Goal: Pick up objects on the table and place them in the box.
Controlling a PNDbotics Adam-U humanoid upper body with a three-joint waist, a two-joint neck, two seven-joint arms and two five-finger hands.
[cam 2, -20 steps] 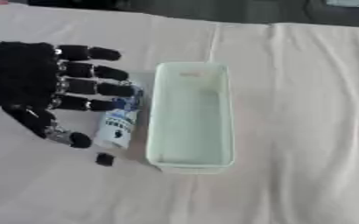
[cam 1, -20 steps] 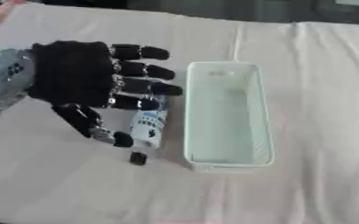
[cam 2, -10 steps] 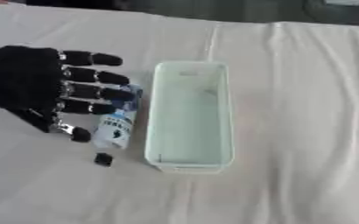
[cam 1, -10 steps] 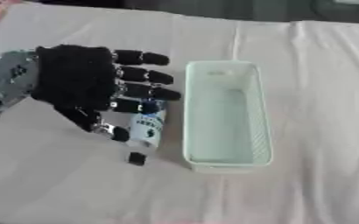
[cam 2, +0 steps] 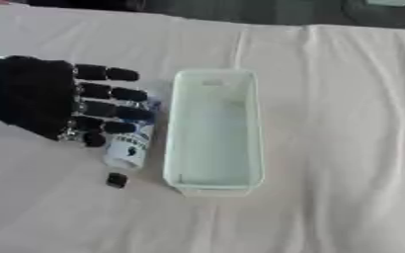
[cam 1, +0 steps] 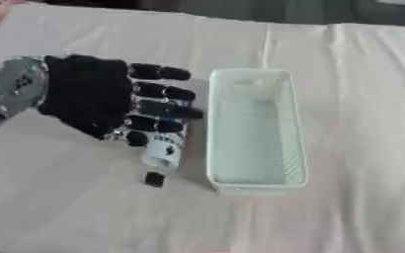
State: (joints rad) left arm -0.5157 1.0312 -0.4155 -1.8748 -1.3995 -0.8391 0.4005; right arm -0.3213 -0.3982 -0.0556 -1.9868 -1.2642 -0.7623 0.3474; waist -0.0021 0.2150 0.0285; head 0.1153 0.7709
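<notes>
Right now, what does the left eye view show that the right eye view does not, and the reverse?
Only the left eye view shows the silver forearm behind the left hand. Only the right eye view shows more bare cloth right of the box. Both show the hand's fingers over the white bottle, and also the small black piece and the box.

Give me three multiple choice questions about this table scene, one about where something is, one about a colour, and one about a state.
1. Where does the bottle lie?
A. inside the box
B. on the cloth beside the box's left wall
C. to the right of the box

2. What colour is the small cube near the bottle?
A. black
B. red
C. yellow

3. What is inside the box?
A. the bottle
B. nothing visible
C. the cube

Answers:
1. B, the bottle lies flat next to the box, under the left hand.
2. A, the cube shows dark against the pale cloth.
3. B, only the box's bare pale floor shows.
</notes>
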